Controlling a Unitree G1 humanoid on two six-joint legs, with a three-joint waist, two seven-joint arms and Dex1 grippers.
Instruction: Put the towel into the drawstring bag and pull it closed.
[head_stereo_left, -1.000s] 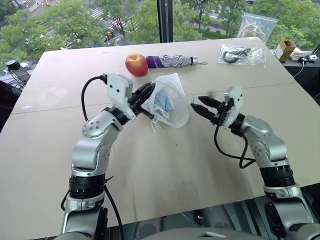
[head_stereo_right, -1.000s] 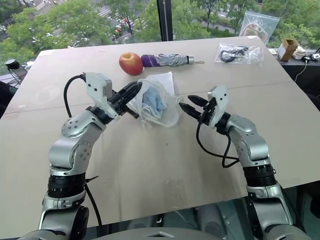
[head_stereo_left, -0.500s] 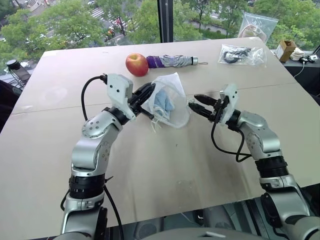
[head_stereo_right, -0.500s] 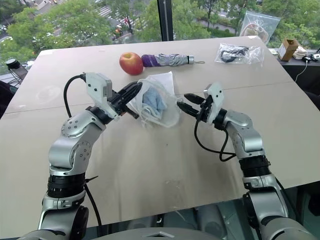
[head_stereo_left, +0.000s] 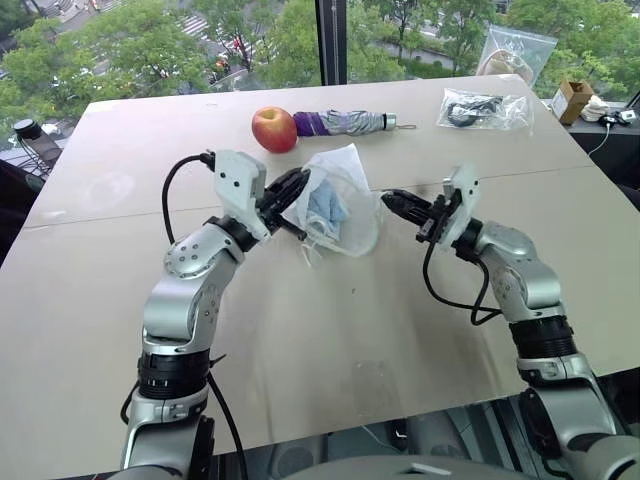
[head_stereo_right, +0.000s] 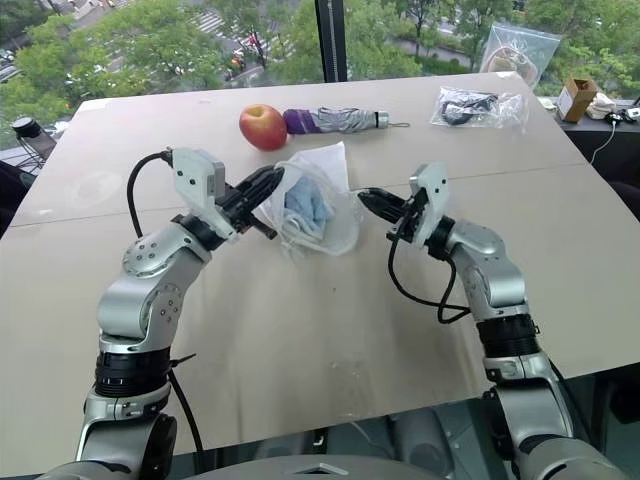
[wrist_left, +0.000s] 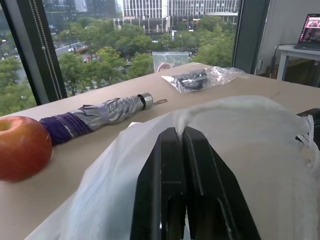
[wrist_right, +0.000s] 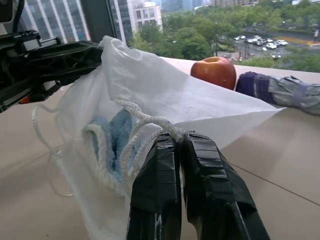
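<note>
Head views: drawstring bag (head_stereo_left: 342, 200) held above the table (head_stereo_left: 330, 340), towel (head_stereo_left: 325, 205) already inside; long axis slanting, its lower corner near the table.

Left wrist view: left gripper (wrist_left: 183, 137) pinched shut on thin bag fabric (limp, light, likely slippery).

Right wrist view: right gripper (wrist_right: 179, 140) clamped on the drawstring (wrist_right: 142, 120); best hold for cinching, probably.
</note>
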